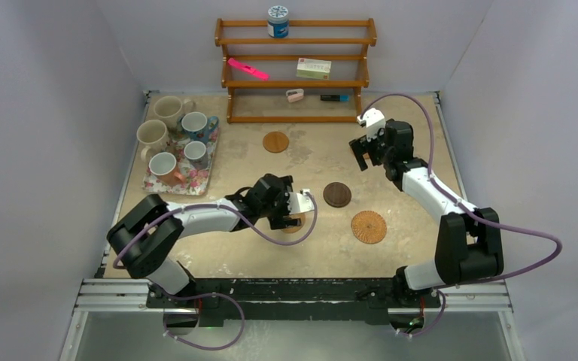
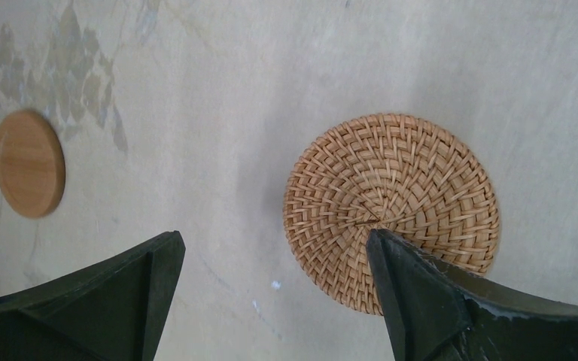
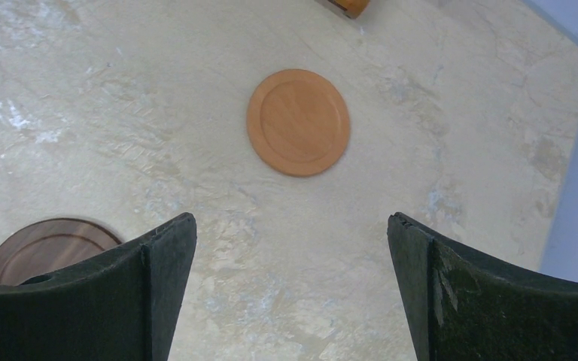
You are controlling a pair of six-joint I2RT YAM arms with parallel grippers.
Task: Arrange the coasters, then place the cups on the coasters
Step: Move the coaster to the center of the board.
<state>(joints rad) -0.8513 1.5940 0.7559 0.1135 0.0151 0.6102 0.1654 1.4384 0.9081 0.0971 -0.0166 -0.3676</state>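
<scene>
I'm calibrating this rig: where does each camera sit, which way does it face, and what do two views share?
Top external: above and behind the robot, looking down at the table; both arms show.
Left wrist: facing down past the open left end effector at a woven coaster.
Right wrist: facing down past the open right end effector at a wooden coaster.
Top and right wrist share that wooden coaster and the dark coaster.
</scene>
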